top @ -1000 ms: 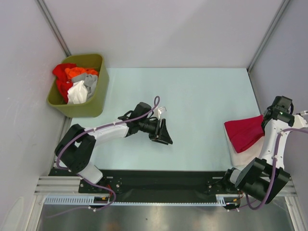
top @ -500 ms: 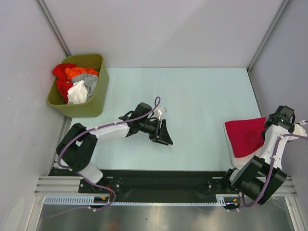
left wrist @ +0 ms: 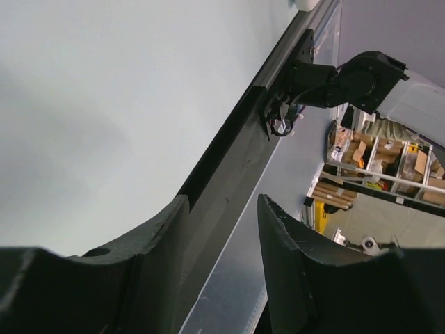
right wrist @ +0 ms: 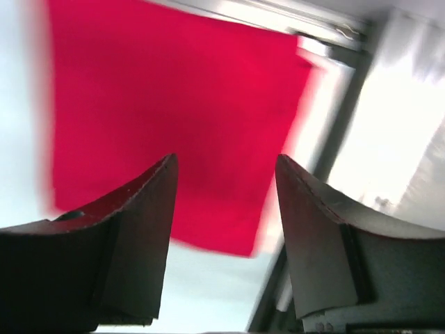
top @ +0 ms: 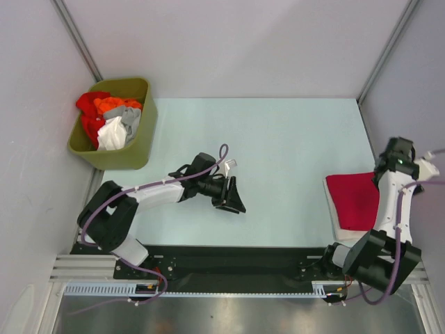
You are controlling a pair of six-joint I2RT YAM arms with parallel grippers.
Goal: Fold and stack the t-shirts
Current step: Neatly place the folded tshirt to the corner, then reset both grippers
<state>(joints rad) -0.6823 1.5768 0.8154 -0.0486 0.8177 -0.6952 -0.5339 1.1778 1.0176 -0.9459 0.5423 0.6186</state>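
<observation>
A folded crimson-red t-shirt (top: 353, 200) lies flat on an off-white t-shirt (top: 336, 227) at the table's right edge. In the right wrist view the red t-shirt (right wrist: 174, 104) fills the space below my right gripper (right wrist: 226, 167), which hangs open above it with nothing between its fingers. My left gripper (top: 233, 195) hovers near the table's middle front, open and empty (left wrist: 222, 205). More t-shirts (top: 108, 118), red, orange, grey and white, are bunched in the olive-green bin (top: 142, 132).
The bin stands at the back left corner. Grey walls close in the pale table (top: 278, 139) on three sides. A black rail (left wrist: 236, 160) runs along the near edge by the arm bases.
My right gripper has opened and let go of the red t-shirt, which now lies flat on the off-white one. The left arm shifted slightly.
</observation>
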